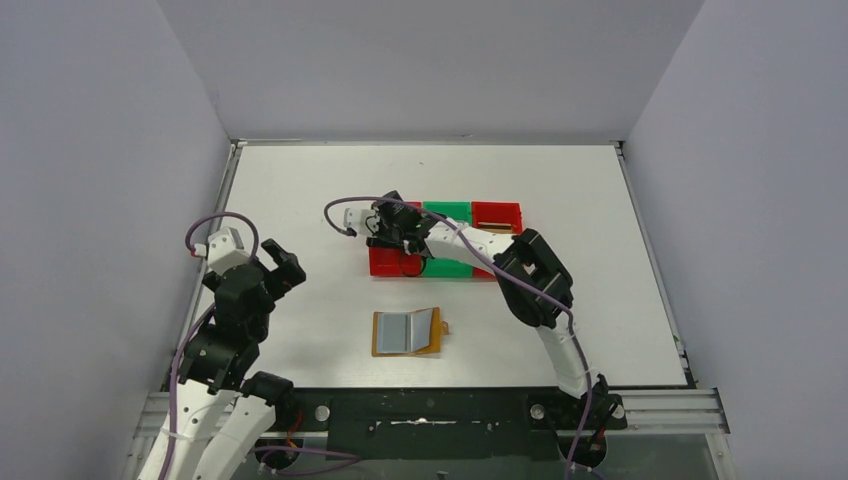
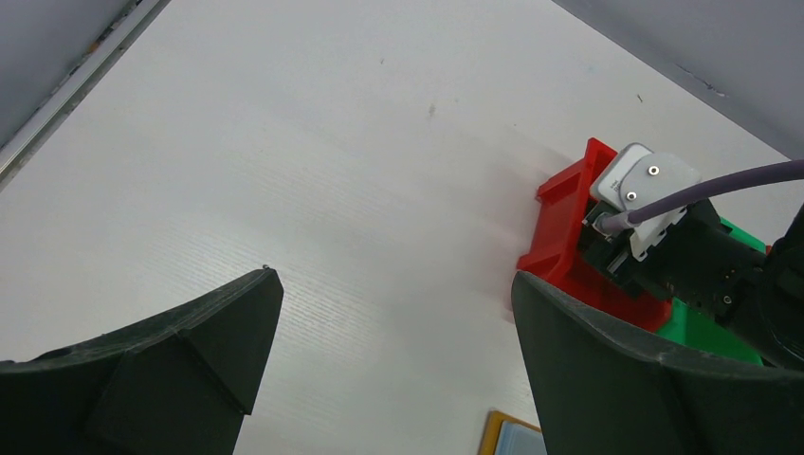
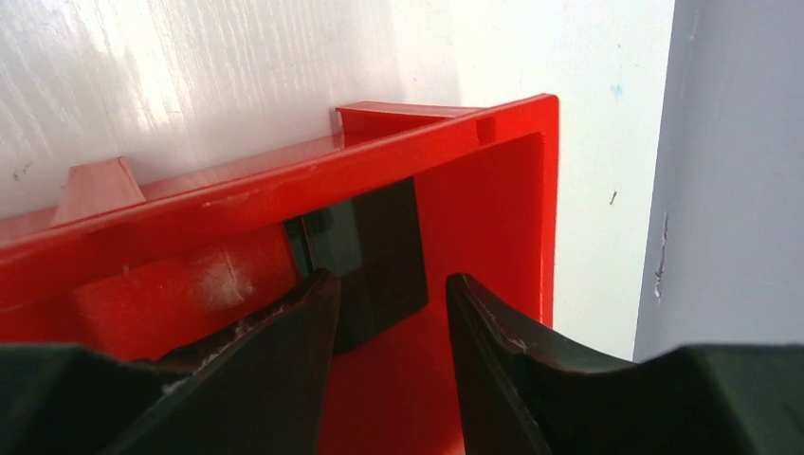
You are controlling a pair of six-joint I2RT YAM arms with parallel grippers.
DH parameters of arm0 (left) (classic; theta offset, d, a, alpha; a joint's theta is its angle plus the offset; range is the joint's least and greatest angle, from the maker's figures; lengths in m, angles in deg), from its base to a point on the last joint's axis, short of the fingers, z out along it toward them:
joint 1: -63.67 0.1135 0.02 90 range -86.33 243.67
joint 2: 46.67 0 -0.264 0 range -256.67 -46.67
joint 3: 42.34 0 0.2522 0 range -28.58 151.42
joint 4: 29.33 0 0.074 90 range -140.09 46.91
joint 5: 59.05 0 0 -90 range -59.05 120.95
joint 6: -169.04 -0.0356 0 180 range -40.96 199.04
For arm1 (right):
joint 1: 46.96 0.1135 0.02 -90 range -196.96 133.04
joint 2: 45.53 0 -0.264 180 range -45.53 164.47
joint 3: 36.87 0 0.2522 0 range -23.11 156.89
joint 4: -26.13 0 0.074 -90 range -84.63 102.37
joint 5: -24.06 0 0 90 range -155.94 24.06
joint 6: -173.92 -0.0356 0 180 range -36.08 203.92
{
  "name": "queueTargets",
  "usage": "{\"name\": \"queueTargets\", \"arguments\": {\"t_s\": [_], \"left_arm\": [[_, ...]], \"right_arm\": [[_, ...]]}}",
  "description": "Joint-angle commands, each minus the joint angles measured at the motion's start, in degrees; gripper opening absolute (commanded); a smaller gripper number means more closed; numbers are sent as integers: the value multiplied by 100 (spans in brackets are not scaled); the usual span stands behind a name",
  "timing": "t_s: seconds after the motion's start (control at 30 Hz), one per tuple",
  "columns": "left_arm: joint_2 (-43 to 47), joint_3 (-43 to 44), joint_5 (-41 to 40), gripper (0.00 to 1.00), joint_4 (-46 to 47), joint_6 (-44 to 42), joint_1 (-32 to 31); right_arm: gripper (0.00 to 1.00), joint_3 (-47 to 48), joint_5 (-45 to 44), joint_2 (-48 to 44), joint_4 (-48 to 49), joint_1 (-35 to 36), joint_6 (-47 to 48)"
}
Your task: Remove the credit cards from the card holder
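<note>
Card holder (image 1: 408, 332) lies open and flat on the tabletop (image 1: 300, 190), pale inner pockets facing up, presumably spread so the cards can slide out. Whether any card is tucked inside is too small to tell. Beyond the card holder sits a cluster of red and green bins (image 1: 447, 212). The right claw (image 3: 391, 284) dips into the red bin (image 3: 284, 171) just beyond the card holder, its fingers apart. A black card (image 3: 384, 237) stands against the bin wall past the fingertips, apparently unpinched, which suggests a drop-off. The left claw (image 2: 393, 284) hovers left of the card holder, spread wide and empty, likely waiting to steady it.
</note>
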Motion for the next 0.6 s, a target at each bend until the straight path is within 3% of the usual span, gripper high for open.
{"name": "queueTargets", "arguments": {"t_s": [0.0,0.13,0.27,0.33,0.4,0.43,0.57], "left_arm": [[-27,11,56,94,212,-20,39],[-29,0,67,94,205,-19,44],[-80,1,106,94,219,-20,44],[-101,2,119,95,222,-20,43],[-117,-6,131,95,237,-25,51],[-132,-7,136,94,239,-28,48],[-182,-7,133,95,245,-29,68]], "right_arm": [[47,-148,89,-678,547,-41,-352],[47,-362,88,-1018,844,-33,-708],[48,-887,14,-1793,1383,-12,-1835],[53,-1392,-48,-2353,1822,-4,-2984],[60,-1874,-138,-2862,1895,-42,-4886],[60,-2080,8,-3029,1732,-88,-6171],[51,-2833,439,-3450,1424,168,-7978]]}}
